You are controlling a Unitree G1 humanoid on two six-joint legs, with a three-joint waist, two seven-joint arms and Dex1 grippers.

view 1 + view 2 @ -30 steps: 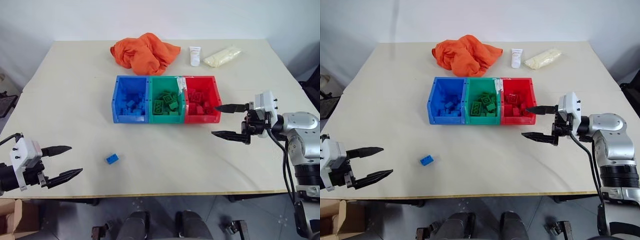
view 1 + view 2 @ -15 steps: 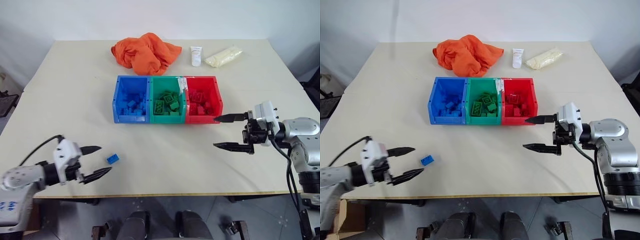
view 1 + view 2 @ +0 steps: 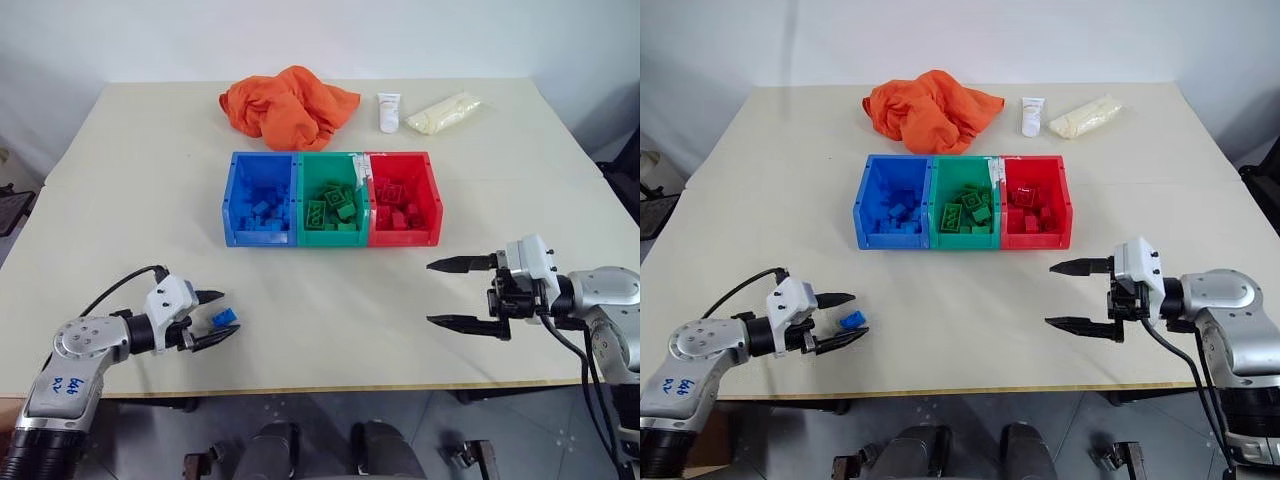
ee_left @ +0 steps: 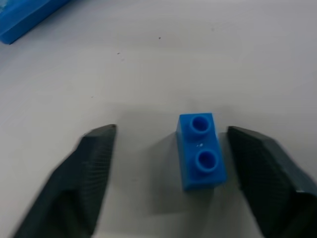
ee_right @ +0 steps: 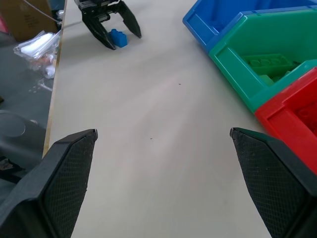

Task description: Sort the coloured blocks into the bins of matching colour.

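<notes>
Blue block (image 4: pixel 201 149) sits off-centre between the left gripper's (image 3: pixel 213 318) half-open jaws, so closing may nudge it askew; right jaws wide.

A bare robot test room or lab: a plain cream table (image 3: pixel 130 200) against white walls, a cardboard box (image 5: pixel 27 20) and plastic bags (image 5: pixel 37 49) on the grey floor beside it.

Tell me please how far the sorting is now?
Nearly done. The blue bin, green bin and red bin each hold blocks of their own colour. One blue block lies on the table; the left gripper is around it, open, not yet gripping. Left: grasp it and drop it in the blue bin. The right gripper is open, empty.
</notes>
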